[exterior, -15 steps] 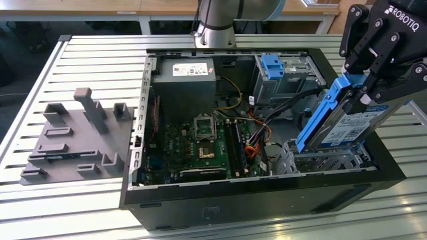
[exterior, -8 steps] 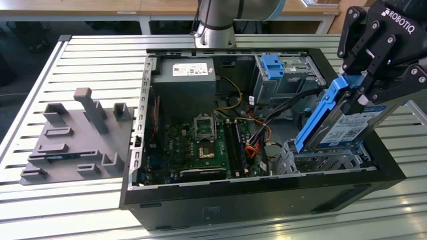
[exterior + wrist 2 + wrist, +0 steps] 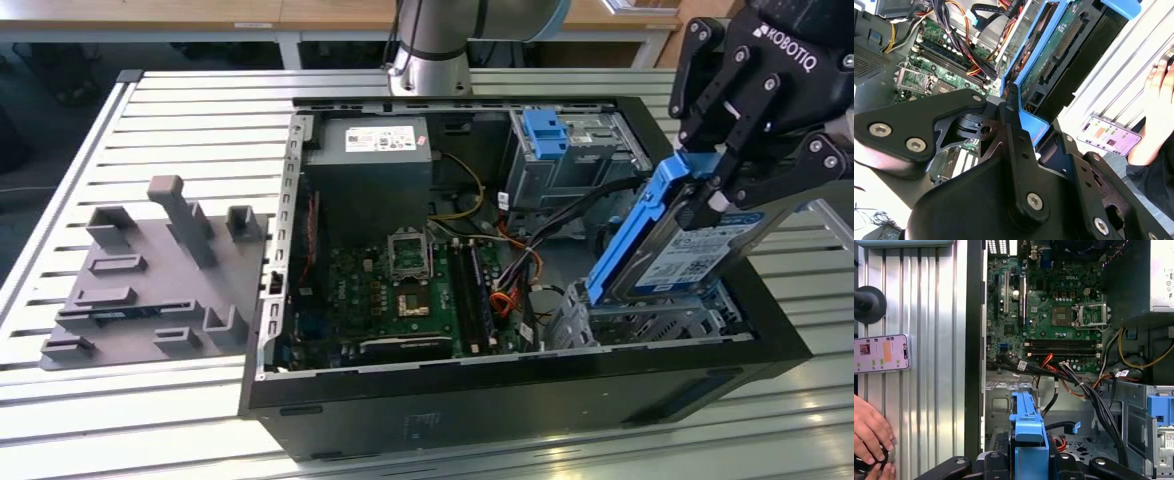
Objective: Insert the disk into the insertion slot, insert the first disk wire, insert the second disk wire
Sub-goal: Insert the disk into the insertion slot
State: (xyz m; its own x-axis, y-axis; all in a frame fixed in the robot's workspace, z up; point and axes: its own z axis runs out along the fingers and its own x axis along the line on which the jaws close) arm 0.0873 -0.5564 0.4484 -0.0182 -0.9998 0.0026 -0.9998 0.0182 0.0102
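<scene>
My gripper (image 3: 717, 190) is shut on the disk (image 3: 678, 258), a silver drive with a white label in a blue carrier. The disk hangs steeply tilted at the exterior view's right, inside the open computer case. Its lower end reaches the top of the insertion slot (image 3: 657, 322), a low bay of perforated silver metal; I cannot tell whether they touch. In the second wrist view the disk (image 3: 1053, 56) shows its green underside beyond my fingers (image 3: 1013, 117). In the first wrist view the blue carrier (image 3: 1027, 426) stands over the bay's floor (image 3: 1000, 401). Loose wires (image 3: 514, 292) lie beside the bay.
A taller silver cage with a blue clip (image 3: 550, 132) stands behind the bay. The motherboard (image 3: 400, 285) and power supply (image 3: 367, 175) take up the rest of the case. A grey fixture (image 3: 147, 275) sits at the exterior view's left. A phone (image 3: 881, 353) and a person's hand (image 3: 869, 432) rest beside the case.
</scene>
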